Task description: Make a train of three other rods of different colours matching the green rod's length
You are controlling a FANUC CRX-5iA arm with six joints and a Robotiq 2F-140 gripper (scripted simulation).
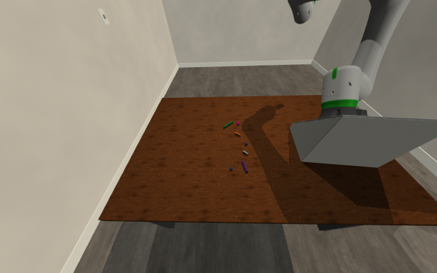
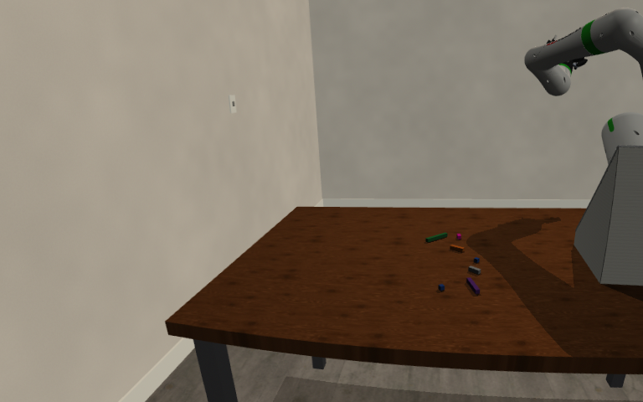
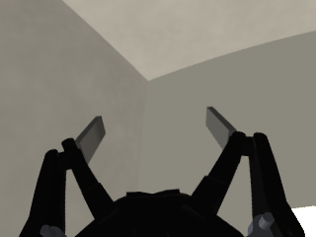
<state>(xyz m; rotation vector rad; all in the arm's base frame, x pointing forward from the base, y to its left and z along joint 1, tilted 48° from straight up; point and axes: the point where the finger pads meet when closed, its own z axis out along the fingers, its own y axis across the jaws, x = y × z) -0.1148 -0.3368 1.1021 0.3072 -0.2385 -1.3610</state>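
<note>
On the brown table lie a green rod [image 1: 227, 124] [image 2: 436, 237], a magenta rod [image 1: 238, 123] [image 2: 458, 235], an orange rod [image 1: 237, 133] [image 2: 456, 248], a blue rod [image 1: 246, 144] [image 2: 475, 260], a grey rod [image 1: 245, 152] [image 2: 474, 270], a purple rod [image 1: 244, 166] [image 2: 472, 286] and a second blue rod [image 1: 231, 168] [image 2: 441, 287]. All lie apart from each other. My gripper [image 3: 154, 120] is open and empty. It is high above the table and faces the walls and ceiling. It does not show in the top view, but shows small in the exterior view.
The arm's grey pedestal [image 1: 364, 141] [image 2: 614, 223] stands on the table's right side. The arm casts a long shadow [image 1: 267, 141] just right of the rods. Walls stand to the left and behind the table.
</note>
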